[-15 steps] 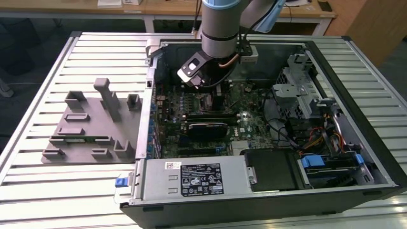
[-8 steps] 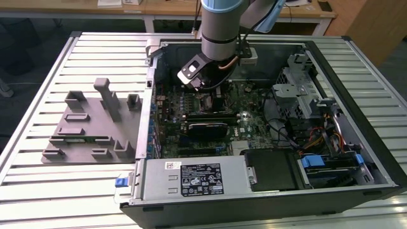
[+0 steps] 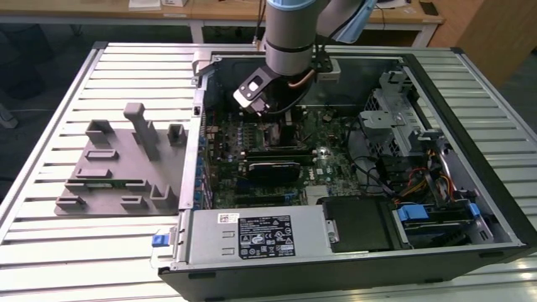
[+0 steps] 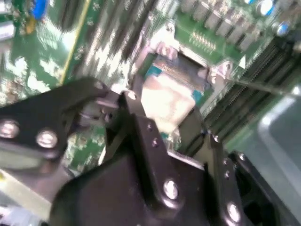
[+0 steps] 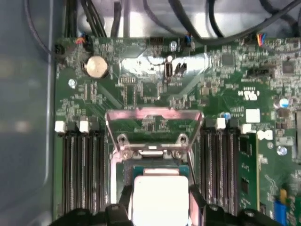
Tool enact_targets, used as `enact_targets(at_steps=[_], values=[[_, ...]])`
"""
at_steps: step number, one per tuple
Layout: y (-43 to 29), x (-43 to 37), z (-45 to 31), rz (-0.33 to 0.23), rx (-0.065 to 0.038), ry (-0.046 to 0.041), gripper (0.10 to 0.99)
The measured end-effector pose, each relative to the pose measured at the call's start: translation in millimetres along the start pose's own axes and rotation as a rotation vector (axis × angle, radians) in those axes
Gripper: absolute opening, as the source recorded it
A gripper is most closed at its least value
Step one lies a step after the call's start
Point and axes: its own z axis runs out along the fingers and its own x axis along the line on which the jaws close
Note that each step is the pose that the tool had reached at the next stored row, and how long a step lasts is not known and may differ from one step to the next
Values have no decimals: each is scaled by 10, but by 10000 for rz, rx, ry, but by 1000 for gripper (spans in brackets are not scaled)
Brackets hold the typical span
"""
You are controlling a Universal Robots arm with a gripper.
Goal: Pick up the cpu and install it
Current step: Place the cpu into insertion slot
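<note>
As the first wrist view shows, the gripper point(image 5: 160, 207) clamps the cpu point(image 5: 161, 195).

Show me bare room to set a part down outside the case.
Bare table slats ring the grey fixture on the exterior view's left, widest toward the camera. Inside the case is crowded: the gripper holds the cpu at the socket.

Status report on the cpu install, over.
The gripper shut on the cpu, jaws flanking it. The cpu over the socket, seating unclear. No obstruction visible between them.
</note>
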Motion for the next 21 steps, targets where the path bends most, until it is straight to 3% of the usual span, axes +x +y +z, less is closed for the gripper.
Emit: enact_targets(at_steps=[4,6,7,10,14,21], values=[[-8,1,82,-34,-1,-2,545],[-5,1,-2,-33,2,-7,545],[2,0,-200,-33,2,-6,545],[1,1,-154,-35,0,-2,545],[4,1,-218,-34,2,-7,545],[2,1,-169,-34,-4,-6,545]])
